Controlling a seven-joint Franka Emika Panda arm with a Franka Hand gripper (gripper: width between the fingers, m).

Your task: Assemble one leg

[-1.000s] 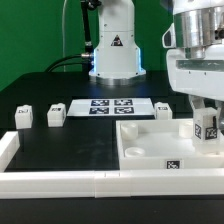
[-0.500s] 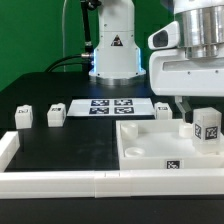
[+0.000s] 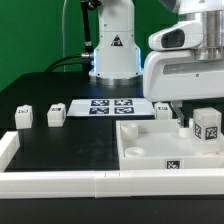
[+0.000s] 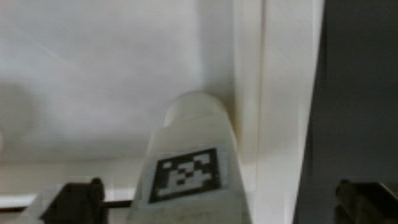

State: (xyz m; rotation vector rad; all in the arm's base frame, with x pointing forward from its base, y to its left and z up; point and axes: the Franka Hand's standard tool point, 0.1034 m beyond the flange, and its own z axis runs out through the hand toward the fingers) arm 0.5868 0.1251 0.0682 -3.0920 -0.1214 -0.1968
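Green backdrop, black worktop (image 3: 70,140), robot base (image 3: 113,50) at the rear. Marker board (image 3: 108,105) lies mid-worktop. Big white tabletop piece (image 3: 150,150) sits on the ext. view's right. The leg (image 3: 207,125) stands upright on it toward that side, tag facing the cam. Tool (image 4: 222,203) is open around the leg: in the wrist view the fingers (image 4: 80,200) are spread either side w/ gaps, not gripping. Spare leg A (image 3: 24,117) and spare leg B (image 3: 55,115) sit at the ext. view's left. Spare leg C (image 3: 163,110) is just beside the board.
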